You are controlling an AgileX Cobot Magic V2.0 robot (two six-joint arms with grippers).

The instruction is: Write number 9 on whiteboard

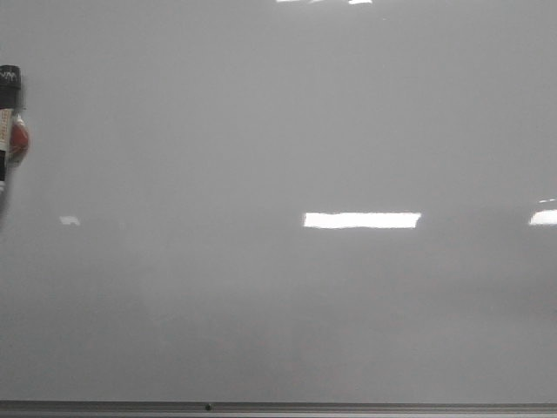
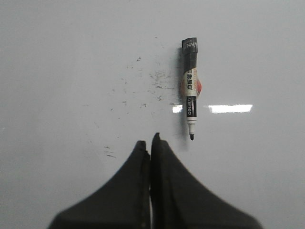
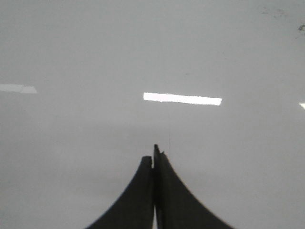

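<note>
The whiteboard [image 1: 278, 287] fills the front view, pale grey and glossy, with a thin grey frame strip along its near edge. No number 9 shows on it. A black-capped marker [image 1: 9, 122] lies at the board's far left edge; in the left wrist view the marker [image 2: 190, 90] lies flat with its uncapped tip pointing toward my left gripper [image 2: 149, 141]. That gripper is shut and empty, a short way from the tip. My right gripper [image 3: 153, 153] is also shut with nothing in it, above bare whiteboard [image 3: 95, 57]. Neither gripper shows in the front view.
Faint dark smudges [image 2: 143, 88] mark the board beside the marker. Bright rectangular light reflections [image 1: 361, 220] lie across the surface. The frame strip [image 1: 278, 407] runs along the near edge.
</note>
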